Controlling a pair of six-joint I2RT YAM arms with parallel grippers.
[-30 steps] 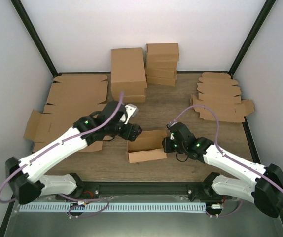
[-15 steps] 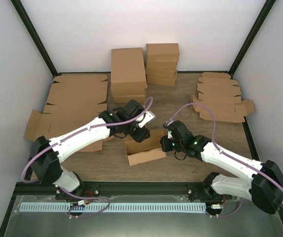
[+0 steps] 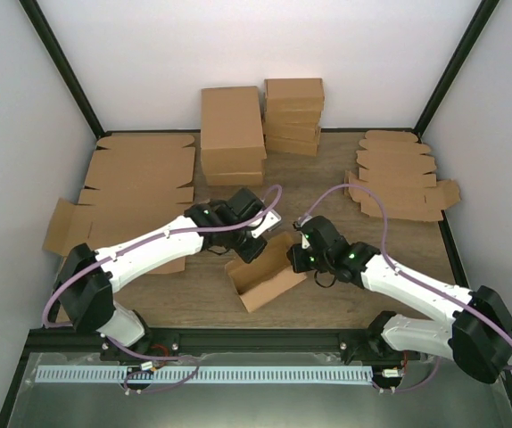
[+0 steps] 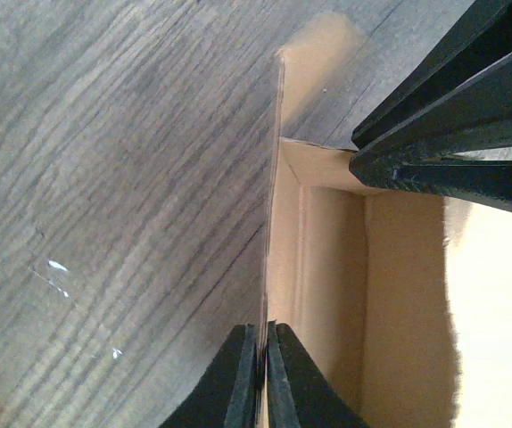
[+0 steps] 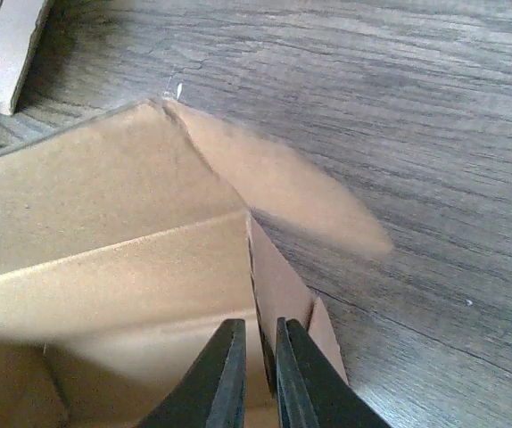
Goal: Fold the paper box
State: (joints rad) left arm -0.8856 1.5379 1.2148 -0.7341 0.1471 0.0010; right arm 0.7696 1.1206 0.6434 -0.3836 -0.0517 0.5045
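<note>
The paper box (image 3: 269, 283) is a small open brown carton lying askew on the wooden table between the two arms. My left gripper (image 3: 254, 245) reaches its far left corner. In the left wrist view the left gripper (image 4: 263, 334) is shut on the thin upright side wall of the box (image 4: 327, 267). My right gripper (image 3: 297, 259) is at the box's right end. In the right wrist view the right gripper (image 5: 258, 334) has its jaws close on the end wall of the box (image 5: 104, 232), and a rounded flap (image 5: 283, 192) hangs out over the table.
Two stacks of folded brown boxes (image 3: 232, 134) (image 3: 293, 116) stand at the back centre. Large flat cardboard sheets (image 3: 140, 178) lie at the left. A pile of flat blanks (image 3: 397, 178) sits at the back right. Black fingers of the right arm (image 4: 452, 125) show in the left wrist view.
My left arm came down to the box and its gripper closed on the side wall. The box turned and now lies askew. The right gripper stayed at the box's right end.
</note>
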